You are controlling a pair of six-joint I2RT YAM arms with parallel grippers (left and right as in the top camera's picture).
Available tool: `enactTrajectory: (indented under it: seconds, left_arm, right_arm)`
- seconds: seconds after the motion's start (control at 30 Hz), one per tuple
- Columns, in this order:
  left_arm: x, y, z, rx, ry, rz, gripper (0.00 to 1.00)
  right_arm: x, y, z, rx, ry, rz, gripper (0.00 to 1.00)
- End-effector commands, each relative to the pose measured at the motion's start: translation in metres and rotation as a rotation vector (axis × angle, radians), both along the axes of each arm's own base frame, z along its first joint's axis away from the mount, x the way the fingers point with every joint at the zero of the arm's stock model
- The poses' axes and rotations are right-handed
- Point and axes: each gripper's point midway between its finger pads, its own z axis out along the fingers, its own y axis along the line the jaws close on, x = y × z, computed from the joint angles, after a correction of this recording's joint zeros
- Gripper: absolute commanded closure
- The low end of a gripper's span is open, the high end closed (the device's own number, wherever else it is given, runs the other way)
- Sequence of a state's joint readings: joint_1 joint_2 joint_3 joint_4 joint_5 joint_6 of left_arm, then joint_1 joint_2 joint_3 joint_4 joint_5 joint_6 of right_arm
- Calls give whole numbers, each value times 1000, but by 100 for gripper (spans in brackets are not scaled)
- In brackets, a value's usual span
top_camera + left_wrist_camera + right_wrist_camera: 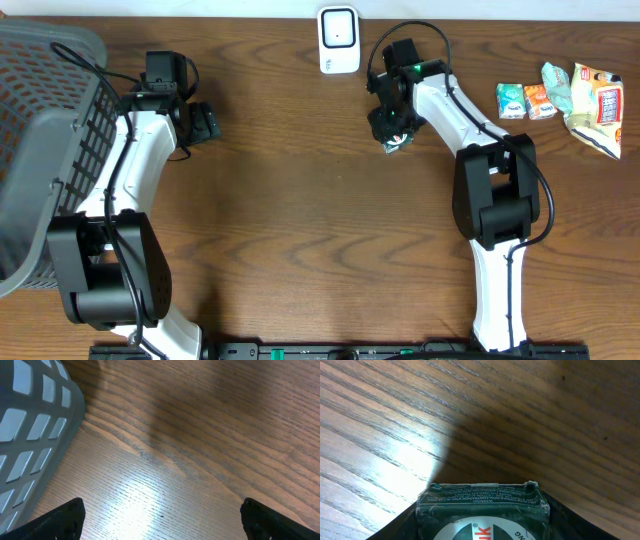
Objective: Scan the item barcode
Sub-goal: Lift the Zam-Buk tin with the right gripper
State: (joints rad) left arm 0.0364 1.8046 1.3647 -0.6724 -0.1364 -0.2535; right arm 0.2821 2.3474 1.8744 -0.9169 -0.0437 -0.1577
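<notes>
Starting from the near edge, the overhead view shows both arm bases planted on the brown wooden table (pixel 300 230), its grain running left to right; no room beyond the tabletop is visible; only this view takes in the whole layout, while each wrist camera sees just a patch of wood with a bright glare on it. Farther in on the left, the left gripper (pixel 207 124) hovers beside the grey mesh basket (pixel 45 140); its wrist view shows what the overhead cannot, both fingertips spread to opposite corners of the frame, jaws released and wide, with bare wood between them and a corner of the basket at the left. Right of centre, the right gripper (pixel 392 135) points down at the table; from above, the dark green packet (pixel 482 510) is a small scrap under the fingers, but the right wrist view shows its crimped end and a strip of fine print, seated between the two fingers with each pressed against a side, so the jaws are grasping it, partly closed. At the far edge, just left of that gripper, stands the white scanner (pixel 339 40); at far right lies a cluster of snack packets (pixel 560 98), well apart from both grippers.
</notes>
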Motion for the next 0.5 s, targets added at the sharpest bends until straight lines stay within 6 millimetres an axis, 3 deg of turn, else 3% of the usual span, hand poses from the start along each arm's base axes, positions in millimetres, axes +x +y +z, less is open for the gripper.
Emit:
enactTrajectory:
  seconds: [0.0,0.23,0.47]
  left_arm:
    - [-2,1,-2,9,9,-10,3]
    - [-2,1,-2,9,9,-10,2]
    - [-2,1,-2,9,9,-10,2]
  right_arm:
    - [-15,-4,-16,-36,54,-18,40]
    - [-16,5,-12,-9,64,-59,41]
    - [-28,49,20,244,160,-23,42]
